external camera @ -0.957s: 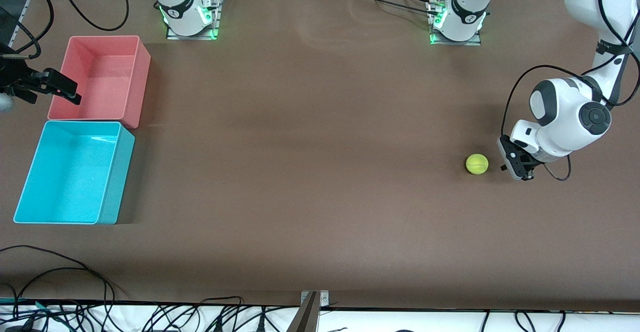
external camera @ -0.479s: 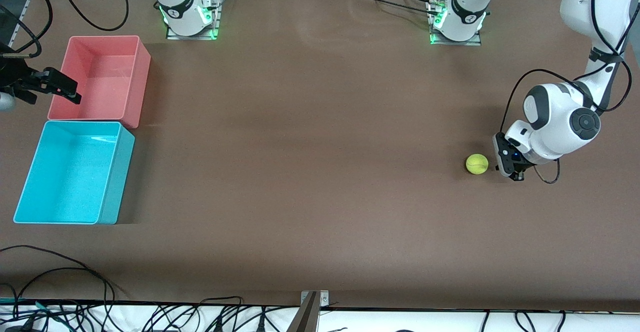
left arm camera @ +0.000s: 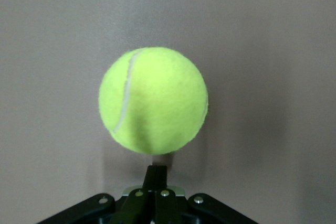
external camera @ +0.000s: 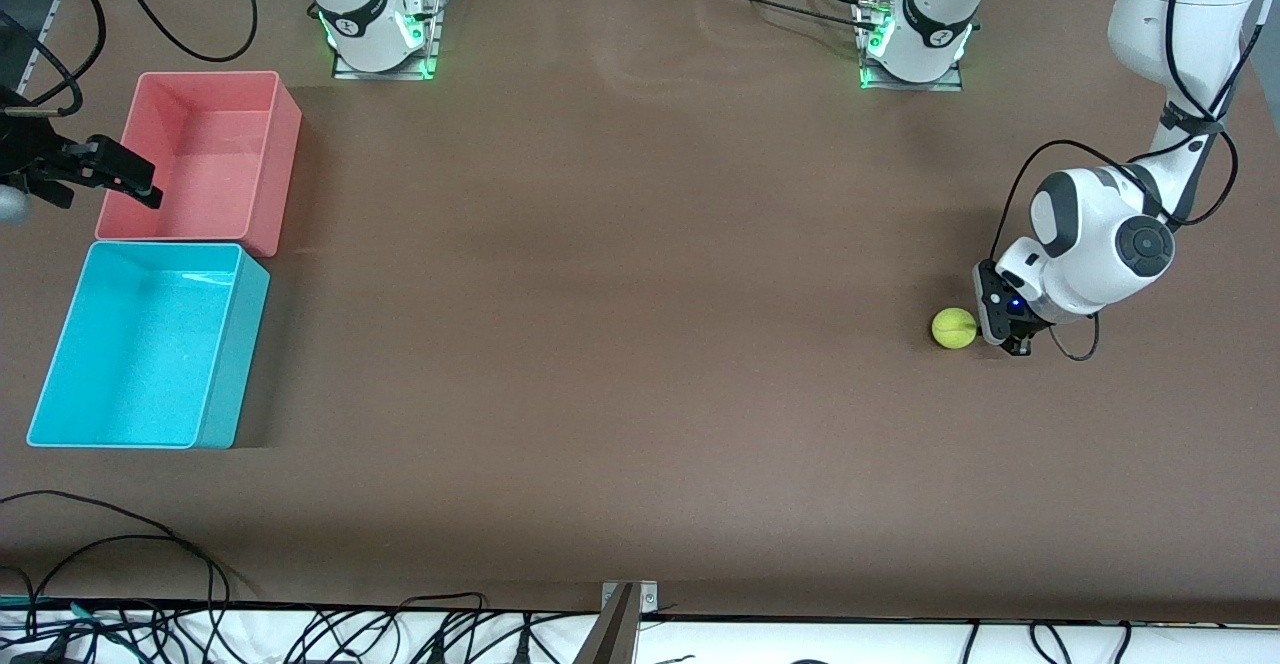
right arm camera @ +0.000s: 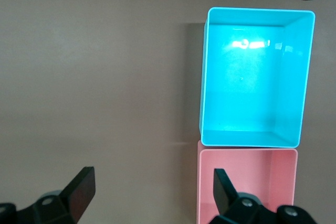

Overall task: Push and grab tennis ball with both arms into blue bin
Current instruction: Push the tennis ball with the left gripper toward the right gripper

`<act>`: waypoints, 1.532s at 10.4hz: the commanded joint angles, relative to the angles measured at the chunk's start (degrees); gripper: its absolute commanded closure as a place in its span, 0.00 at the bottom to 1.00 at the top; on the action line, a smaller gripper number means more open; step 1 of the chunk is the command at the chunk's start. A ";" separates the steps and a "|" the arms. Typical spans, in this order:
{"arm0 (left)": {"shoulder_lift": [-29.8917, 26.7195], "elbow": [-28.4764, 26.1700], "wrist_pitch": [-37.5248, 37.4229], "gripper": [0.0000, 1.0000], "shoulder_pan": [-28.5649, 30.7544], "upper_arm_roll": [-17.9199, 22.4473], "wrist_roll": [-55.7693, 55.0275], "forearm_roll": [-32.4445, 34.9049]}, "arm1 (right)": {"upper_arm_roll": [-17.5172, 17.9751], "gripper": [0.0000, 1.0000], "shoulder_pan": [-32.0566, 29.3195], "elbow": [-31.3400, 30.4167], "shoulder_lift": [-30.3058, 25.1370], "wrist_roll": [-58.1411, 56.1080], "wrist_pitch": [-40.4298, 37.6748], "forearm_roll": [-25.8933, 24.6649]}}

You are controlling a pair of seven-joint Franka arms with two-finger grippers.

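Tennis ball on brown surface toward left arm's end. Left end effector low, just beside ball on side away from bins. Blue bin and pink-red bin touching at right arm's end, blue one nearer camera. Right end effector over pink-red bin's outer rim. Black cables along near edge.

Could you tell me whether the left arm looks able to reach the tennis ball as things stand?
Probably yes: the left gripper, fingers shut, sits low right beside the tennis ball, with nothing between them and bare table around.
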 commanded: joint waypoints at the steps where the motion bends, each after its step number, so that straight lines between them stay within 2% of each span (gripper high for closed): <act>1: 0.08 -1.02 1.13 1.00 -0.42 -0.50 0.28 -2.37 | -0.06 0.00 0.02 1.28 0.39 1.38 -0.83 0.96; 4: 0.52 -0.76 1.39 1.00 -2.44 -1.81 -2.69 -3.37 | -0.06 0.00 0.02 1.28 0.39 2.61 -0.83 0.96; 6: 1.14 -0.41 1.39 1.00 -3.40 -5.84 -13.20 -3.19 | -0.06 0.00 0.02 1.28 0.39 2.61 -0.83 0.96; 9: 1.14 0.47 1.39 1.00 -8.41 -10.07 -32.90 -2.32 | -0.06 0.00 0.02 1.28 0.31 2.70 -0.92 0.88; 16: 0.53 0.39 1.22 1.00 -7.63 -10.17 -33.47 -1.52 | 0.21 0.00 0.72 1.10 0.48 2.96 -0.92 1.05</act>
